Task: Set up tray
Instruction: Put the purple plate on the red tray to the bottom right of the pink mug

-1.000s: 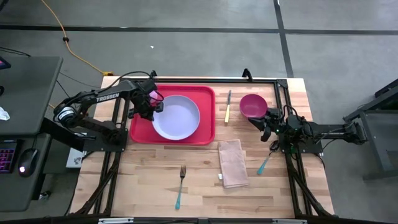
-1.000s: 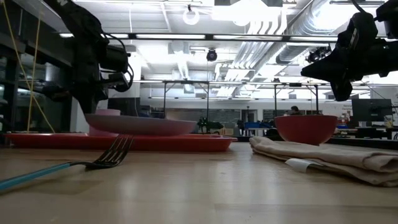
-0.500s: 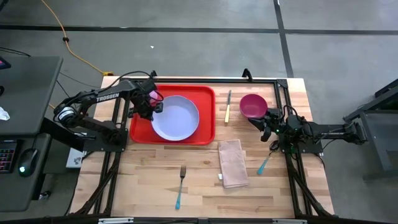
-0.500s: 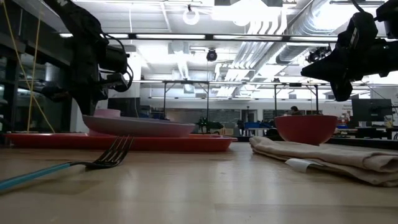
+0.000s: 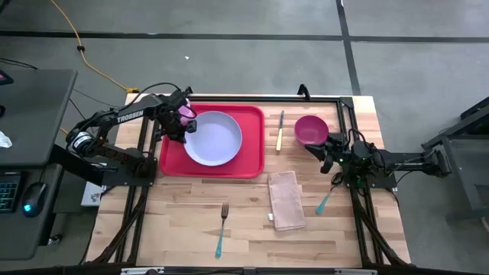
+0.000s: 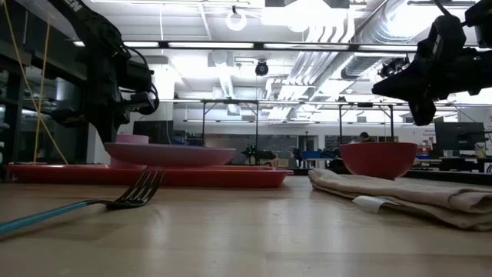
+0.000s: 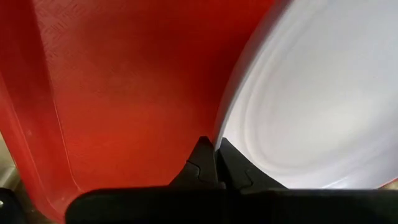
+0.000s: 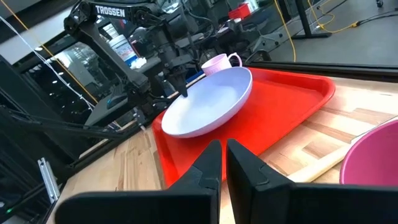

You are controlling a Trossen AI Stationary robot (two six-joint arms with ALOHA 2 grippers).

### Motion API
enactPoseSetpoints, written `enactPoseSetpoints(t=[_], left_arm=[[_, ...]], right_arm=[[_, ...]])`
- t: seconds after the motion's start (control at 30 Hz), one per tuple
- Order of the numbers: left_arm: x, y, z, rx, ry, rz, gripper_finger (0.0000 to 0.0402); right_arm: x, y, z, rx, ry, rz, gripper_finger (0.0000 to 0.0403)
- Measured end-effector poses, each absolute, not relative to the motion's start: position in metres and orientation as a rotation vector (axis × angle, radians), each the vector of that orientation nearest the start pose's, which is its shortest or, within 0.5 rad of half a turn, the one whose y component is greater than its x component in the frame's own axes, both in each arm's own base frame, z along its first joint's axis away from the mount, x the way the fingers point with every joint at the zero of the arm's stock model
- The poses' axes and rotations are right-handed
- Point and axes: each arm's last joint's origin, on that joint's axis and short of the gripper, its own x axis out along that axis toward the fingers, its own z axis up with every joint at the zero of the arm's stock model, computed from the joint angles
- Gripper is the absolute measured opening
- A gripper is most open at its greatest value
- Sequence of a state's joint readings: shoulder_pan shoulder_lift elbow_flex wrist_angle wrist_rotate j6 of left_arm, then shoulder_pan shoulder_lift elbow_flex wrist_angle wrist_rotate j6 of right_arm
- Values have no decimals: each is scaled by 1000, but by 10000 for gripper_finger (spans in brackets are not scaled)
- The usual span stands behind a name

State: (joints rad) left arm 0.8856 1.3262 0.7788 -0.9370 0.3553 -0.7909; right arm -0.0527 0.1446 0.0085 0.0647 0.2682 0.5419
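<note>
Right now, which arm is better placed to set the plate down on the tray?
Left. The left gripper already grips the plate by its rim, over the tray. The right gripper waits beside the bowl.

The work surface was a light wooden table (image 5: 191,221) with a butcher-block grain, bordered by a dark metal frame. The red tray (image 5: 248,145) lay flat on the left rear portion of the table. A knife with a yellow handle (image 5: 280,131) lay just right of the tray, and a magenta bowl (image 5: 310,130) stood just beyond the knife. A folded beige napkin (image 5: 286,200) lay near the centre, in front of the knife. A fork with a teal handle (image 5: 221,228) lay front of centre. A second teal-handled utensil (image 5: 325,200) lay right of the napkin.
</note>
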Motion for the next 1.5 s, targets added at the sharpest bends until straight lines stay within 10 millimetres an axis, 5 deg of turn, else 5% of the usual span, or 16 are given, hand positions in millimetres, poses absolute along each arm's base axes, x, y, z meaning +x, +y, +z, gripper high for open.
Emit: enactPoseSetpoints(t=[1.27, 1.5], left_arm=[[143, 158, 166, -1549, 1087, 954, 12], [142, 158, 165, -1543, 1089, 975, 68]], right_arm=[[104, -14, 161, 529, -26, -349, 0], [104, -14, 161, 529, -27, -348, 0]])
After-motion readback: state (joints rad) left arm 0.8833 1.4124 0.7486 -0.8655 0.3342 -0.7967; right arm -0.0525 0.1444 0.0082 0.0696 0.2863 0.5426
